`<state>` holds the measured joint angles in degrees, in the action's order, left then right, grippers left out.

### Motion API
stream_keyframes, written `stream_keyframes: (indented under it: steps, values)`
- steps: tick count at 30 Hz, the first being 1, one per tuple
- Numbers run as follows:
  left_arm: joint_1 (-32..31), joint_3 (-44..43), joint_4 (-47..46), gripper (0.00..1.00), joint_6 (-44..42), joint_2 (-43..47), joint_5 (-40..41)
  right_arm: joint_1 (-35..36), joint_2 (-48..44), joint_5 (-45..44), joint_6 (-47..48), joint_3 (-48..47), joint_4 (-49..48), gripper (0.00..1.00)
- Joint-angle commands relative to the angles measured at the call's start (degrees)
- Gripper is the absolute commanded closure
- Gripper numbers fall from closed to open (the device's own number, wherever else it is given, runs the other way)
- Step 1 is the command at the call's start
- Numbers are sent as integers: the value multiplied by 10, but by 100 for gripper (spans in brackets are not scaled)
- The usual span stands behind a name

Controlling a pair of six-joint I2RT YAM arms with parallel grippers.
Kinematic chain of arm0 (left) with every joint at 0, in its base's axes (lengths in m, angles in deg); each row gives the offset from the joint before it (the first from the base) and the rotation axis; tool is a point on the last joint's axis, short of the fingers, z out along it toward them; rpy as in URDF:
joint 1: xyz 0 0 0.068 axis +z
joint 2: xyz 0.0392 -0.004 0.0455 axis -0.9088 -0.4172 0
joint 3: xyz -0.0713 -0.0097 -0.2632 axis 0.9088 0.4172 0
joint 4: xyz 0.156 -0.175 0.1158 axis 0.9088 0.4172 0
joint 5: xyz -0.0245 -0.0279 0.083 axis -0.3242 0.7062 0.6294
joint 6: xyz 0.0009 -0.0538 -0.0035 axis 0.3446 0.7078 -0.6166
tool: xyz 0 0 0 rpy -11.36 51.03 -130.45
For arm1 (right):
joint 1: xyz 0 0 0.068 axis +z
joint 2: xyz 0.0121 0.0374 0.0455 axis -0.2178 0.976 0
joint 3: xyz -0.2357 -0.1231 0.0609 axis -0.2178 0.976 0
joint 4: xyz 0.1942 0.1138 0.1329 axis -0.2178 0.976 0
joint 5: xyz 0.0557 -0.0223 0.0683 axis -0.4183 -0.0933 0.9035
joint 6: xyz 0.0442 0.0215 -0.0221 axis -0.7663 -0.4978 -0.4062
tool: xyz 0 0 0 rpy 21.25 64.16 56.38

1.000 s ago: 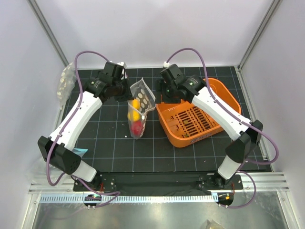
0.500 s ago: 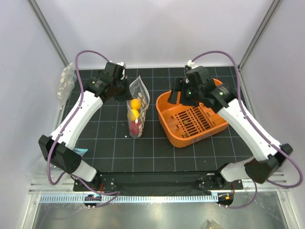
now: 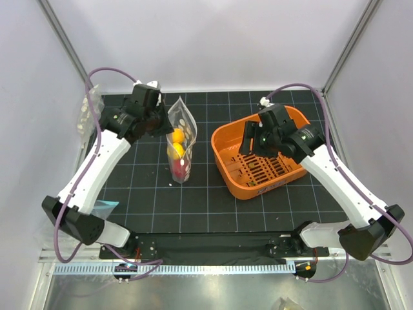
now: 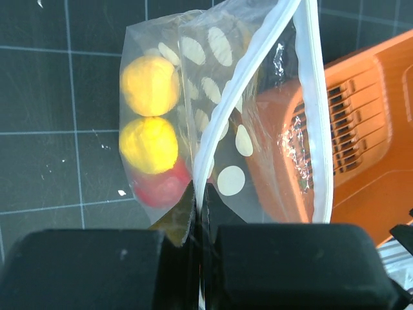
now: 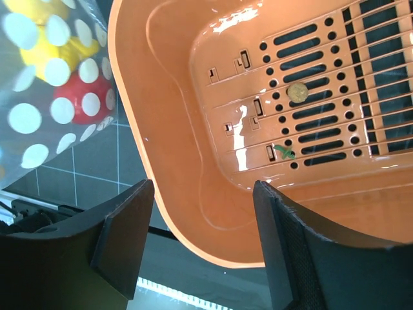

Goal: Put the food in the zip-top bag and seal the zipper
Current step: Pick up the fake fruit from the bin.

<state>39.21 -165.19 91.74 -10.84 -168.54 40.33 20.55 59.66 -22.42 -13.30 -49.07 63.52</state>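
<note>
The zip-top bag (image 3: 181, 132), clear with white dots, hangs upright with its bottom off the mat. The food is inside it: two yellow fruits (image 4: 150, 84) and a red one (image 4: 161, 187) below them. My left gripper (image 3: 158, 123) is shut on the bag's top edge, pinching the white zipper (image 4: 248, 84) between its fingers (image 4: 161, 258). The zipper's two strips stand apart, so the mouth is open. My right gripper (image 3: 248, 143) is open and empty above the orange basket (image 3: 284, 182), apart from the bag. The right wrist view shows the gripper (image 5: 203, 226) over the basket's near rim, with the bag (image 5: 58, 84) at upper left.
The orange basket (image 5: 193, 129) holds only a small brown speck (image 5: 297, 92) and a green scrap (image 5: 282, 152). Bundles of clear plastic (image 3: 87, 111) lie at the mat's back left edge. A pale blue scrap (image 3: 103, 205) lies by the left arm's base. Enclosure walls stand close on three sides.
My right gripper has drawn away from the bag's mouth, to the right and nearer, over the basket. My left gripper has shifted a little left with the bag in it.
</note>
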Motion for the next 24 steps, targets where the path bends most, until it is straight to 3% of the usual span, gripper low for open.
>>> stream_keyframes:
  steps: [1,9,14,20,24]
  values:
    - [3,-9,-3,100,26,46,31,-3,-28,-19,23,-38,16,32]
    - [3,37,4,100,78,101,11,-8,-45,-53,28,-27,23,37]
    - [3,32,-2,100,73,92,-53,-14,-56,-33,-47,19,-10,40]
    - [3,44,-36,100,69,86,-69,-16,20,-31,-59,0,-8,42]
    - [3,18,-20,100,50,57,-53,-33,61,-2,-34,14,-53,35]
